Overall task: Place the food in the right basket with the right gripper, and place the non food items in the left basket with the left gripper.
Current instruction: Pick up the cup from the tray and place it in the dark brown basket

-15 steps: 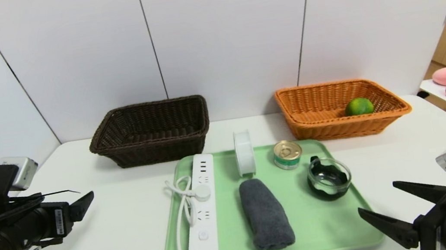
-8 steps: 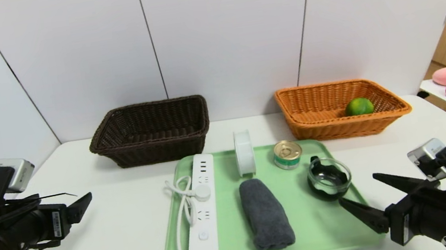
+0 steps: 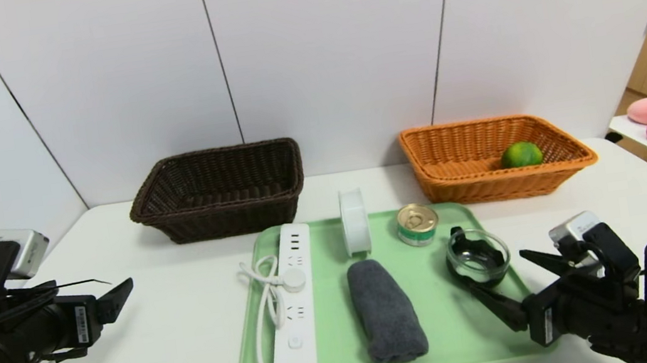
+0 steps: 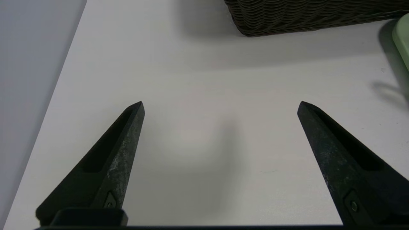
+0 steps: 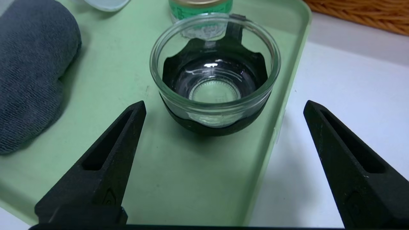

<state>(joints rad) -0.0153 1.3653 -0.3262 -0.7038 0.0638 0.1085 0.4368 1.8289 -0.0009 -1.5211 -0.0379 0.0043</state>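
Green tray [image 3: 447, 341] edge — right hand [image 3: 502, 283] spread, apparently straddling it

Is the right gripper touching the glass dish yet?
Apart. In the right wrist view the right gripper is open, and green tray shows between both fingertips and the glass dish, which sits just ahead of them.

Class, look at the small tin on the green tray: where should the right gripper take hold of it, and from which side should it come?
Grip the tin across its round green-labelled side wall, coming from above. It stands upright, and the glass dish sits between it and the open right gripper, so a level approach looks blocked.
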